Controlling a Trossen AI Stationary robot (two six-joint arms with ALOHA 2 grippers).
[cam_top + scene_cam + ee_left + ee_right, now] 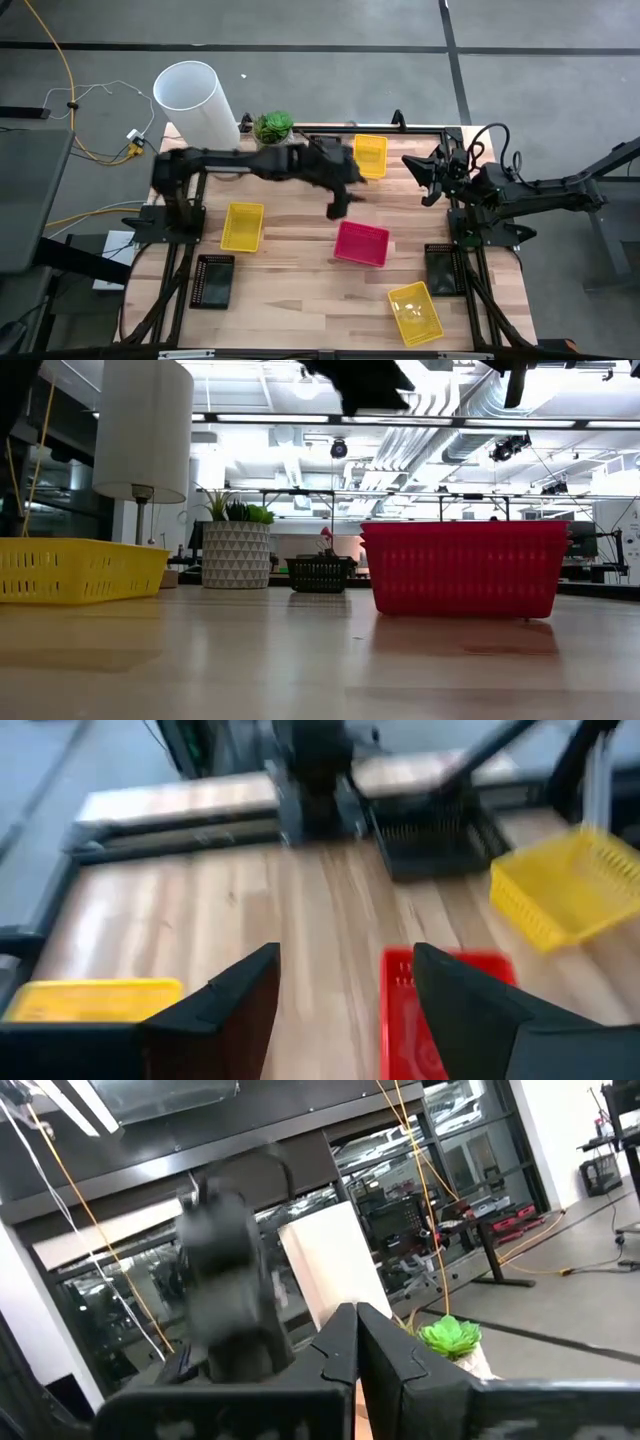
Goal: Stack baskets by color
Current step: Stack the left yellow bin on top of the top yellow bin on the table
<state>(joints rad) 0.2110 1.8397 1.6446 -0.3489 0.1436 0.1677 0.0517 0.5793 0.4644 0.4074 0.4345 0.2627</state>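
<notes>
A pink-red basket point(362, 243) rests flat on its base at the middle of the table; it also shows in the low view point(465, 568). My left gripper point(340, 205) hangs above its far left corner, open and holding nothing; in the left wrist view its fingers point(345, 990) frame the red basket point(415, 1020) below. Yellow baskets lie at the left point(243, 226), the far middle point(370, 155) and the near right point(415, 312). Black baskets lie at the near left point(213, 280) and the right point(445, 268). My right gripper point(425, 180) waits shut at the far right point(357, 1345).
A big white cylinder point(195, 100) and a white pot with a green plant point(272, 127) stand at the table's far left. Bare wood shows along the near edge, between the near left black basket and the near right yellow one.
</notes>
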